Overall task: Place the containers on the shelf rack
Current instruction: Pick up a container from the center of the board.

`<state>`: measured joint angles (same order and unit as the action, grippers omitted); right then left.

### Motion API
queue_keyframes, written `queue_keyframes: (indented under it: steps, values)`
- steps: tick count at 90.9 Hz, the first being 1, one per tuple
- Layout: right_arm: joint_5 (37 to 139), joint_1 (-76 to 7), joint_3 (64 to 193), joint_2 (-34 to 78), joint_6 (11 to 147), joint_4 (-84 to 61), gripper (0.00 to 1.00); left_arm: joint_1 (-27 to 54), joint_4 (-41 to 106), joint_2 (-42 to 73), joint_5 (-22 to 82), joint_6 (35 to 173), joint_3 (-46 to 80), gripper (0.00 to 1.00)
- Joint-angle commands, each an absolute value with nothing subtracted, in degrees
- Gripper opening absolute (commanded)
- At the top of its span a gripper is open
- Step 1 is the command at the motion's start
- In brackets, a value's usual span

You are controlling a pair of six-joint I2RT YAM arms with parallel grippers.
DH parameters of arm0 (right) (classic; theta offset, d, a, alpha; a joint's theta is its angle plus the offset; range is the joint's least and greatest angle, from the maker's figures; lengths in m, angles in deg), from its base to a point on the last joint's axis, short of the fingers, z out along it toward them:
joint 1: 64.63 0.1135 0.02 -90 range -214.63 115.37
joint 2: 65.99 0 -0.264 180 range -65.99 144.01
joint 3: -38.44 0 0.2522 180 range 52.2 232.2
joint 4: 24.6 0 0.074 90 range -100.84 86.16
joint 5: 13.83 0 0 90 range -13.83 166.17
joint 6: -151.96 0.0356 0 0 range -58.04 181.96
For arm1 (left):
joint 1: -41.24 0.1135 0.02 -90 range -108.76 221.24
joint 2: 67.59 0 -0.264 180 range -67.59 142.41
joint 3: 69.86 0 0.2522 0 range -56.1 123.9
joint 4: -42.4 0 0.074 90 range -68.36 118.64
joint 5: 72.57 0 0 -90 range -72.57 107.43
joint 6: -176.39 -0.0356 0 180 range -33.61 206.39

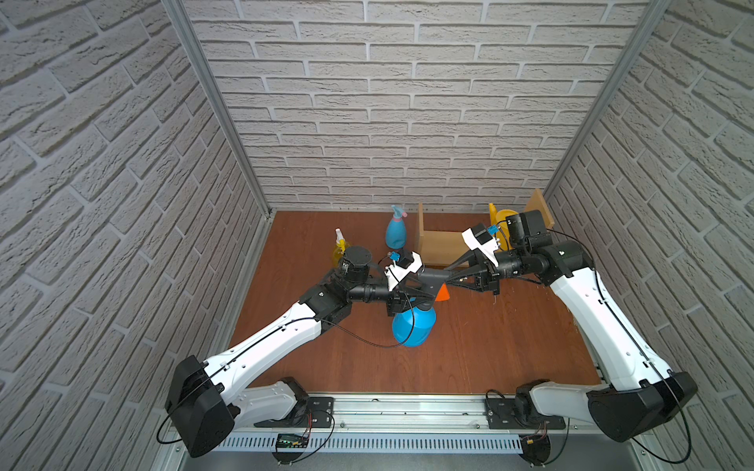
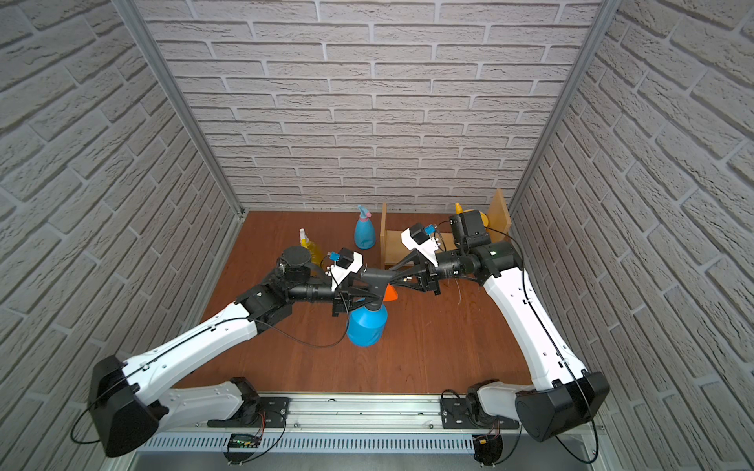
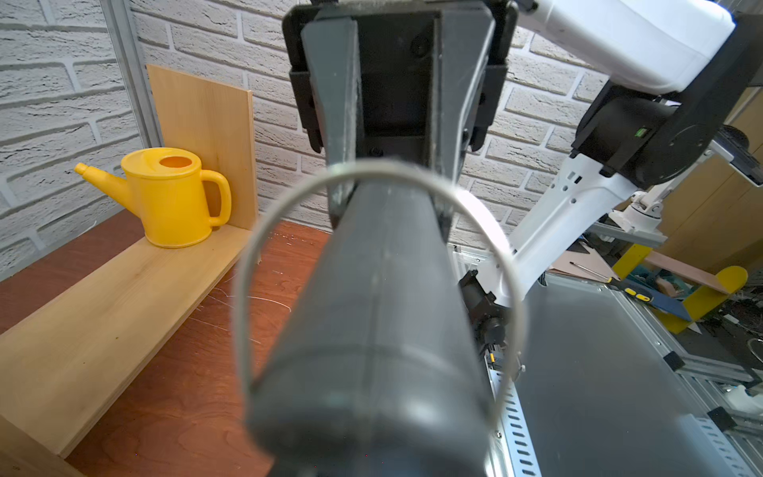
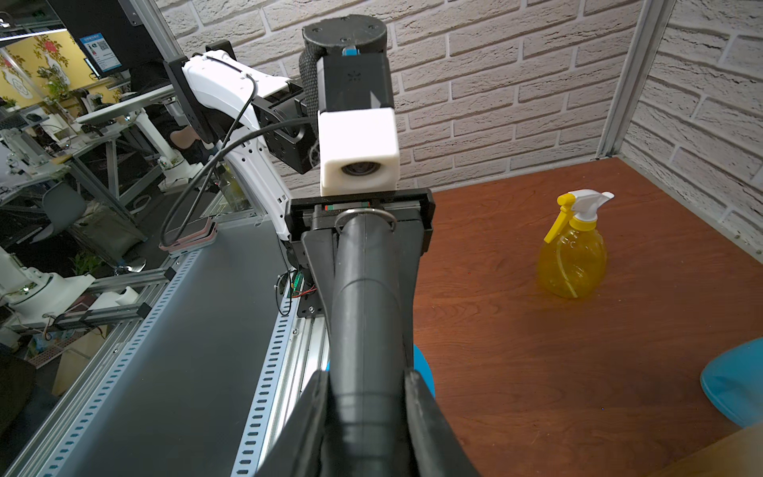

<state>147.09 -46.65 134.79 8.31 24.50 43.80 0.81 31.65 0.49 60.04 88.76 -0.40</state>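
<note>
Pinched in the right fingers [image 4: 423, 409] and clamped at its other end by the left fingers [image 4: 318, 258]: dark handle of the blue pressure sprayer [image 1: 412, 326], over the middle of the table [image 1: 489, 346]. On the shelf rack [image 1: 440, 244], against one upright: yellow watering can [image 3: 173, 198]; beside the rack, on the table: light-blue spray bottle [image 1: 395, 230]; yellow spray bottle [image 4: 572, 264].

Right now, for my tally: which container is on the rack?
The yellow watering can, on the shelf rack; the yellow spray bottle, light-blue bottle and blue sprayer are off it.
</note>
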Motion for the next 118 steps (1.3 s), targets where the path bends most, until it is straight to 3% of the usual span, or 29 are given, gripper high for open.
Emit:
queue_keyframes:
  steps: [1, 7, 16, 26, 33, 42, 56, 78, 118]
  values:
    - [147.63, -46.88, 136.53, 6.93, 24.21, 42.07, 0.09, 1.16, 32.28, 0.62, 58.04, 89.03, 1.76, 0.07]
    - [146.72, -46.88, 135.99, 6.42, 24.97, 41.38, 0.21, 0.99, 31.36, 0.54, 56.78, 87.75, 2.01, 0.0]
    - [144.86, -46.88, 134.5, 5.18, 27.25, 38.76, 0.46, 0.89, 30.85, 0.16, 53.42, 86.16, 1.47, 0.0]
    - [139.71, -46.88, 130.99, 1.87, 32.59, 33.72, 0.6, 0.67, 30.3, -0.68, 46.93, 82.79, 0.1, 0.0]
    - [133.8, -46.88, 127.44, -1.64, 39.82, 26.38, 0.64, 0.34, 27.25, -1.55, 41.99, 78.08, -0.59, 0.0]
    - [122.95, -46.88, 121.48, -7.7, 52.35, 16.09, 0.71, -0.03, 24.79, -2.81, 36.94, 71.78, -2.07, 0.0]
    - [104.07, -46.88, 115.55, -13.59, 84.38, 9.64, 0.93, -1.35, 24.75, -5.96, 30.62, 60.53, -5.31, 0.0]
    - [106.65, -45.73, 116.61, -10.8, 120.54, 20.98, 0.77, -3.04, 27.23, -7.15, 19.08, 49.88, -7.38, 0.0]
    - [101.73, -33.48, 117.29, -4.22, 156.35, 23.44, 0.78, -3.76, 30.58, -2.0, 18.95, 48.78, -5.67, 0.0]
